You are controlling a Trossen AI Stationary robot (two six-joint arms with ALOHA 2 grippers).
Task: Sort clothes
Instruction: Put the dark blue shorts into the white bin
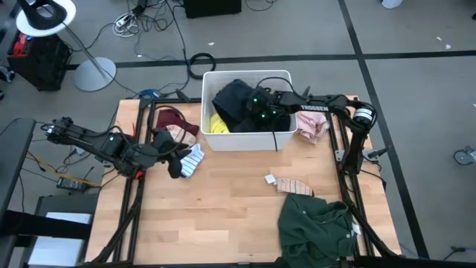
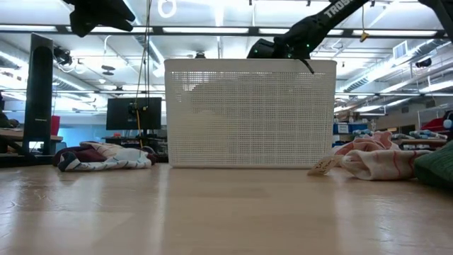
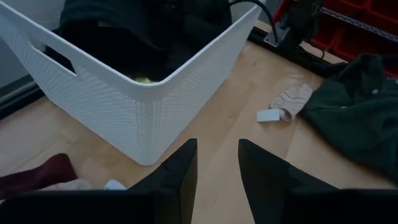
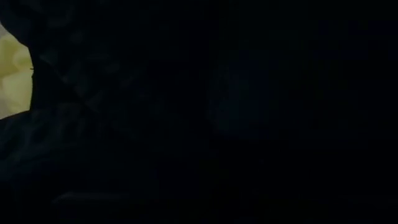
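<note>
A white bin (image 1: 245, 73) stands at the table's far middle and holds a black top (image 1: 232, 98) and a yellow shirt (image 1: 218, 125). My right gripper (image 1: 258, 112) reaches into the bin from the right, down on the black top. The right wrist view shows only dark cloth (image 4: 217, 112) and a bit of yellow (image 4: 13, 74). My left gripper (image 3: 217, 177) is open and empty, raised above the table left of the bin, beside a blue-and-white striped piece (image 1: 193, 158). Maroon (image 1: 172, 117) and pink (image 1: 178, 134) pieces lie on the table left of the bin.
A striped sock (image 1: 294, 185) with a white tag lies on the table's right middle. A dark green top (image 1: 316, 223) lies crumpled at the near right. A pink piece (image 1: 312, 126) lies right of the bin. Bare wood lies at the near middle and near left.
</note>
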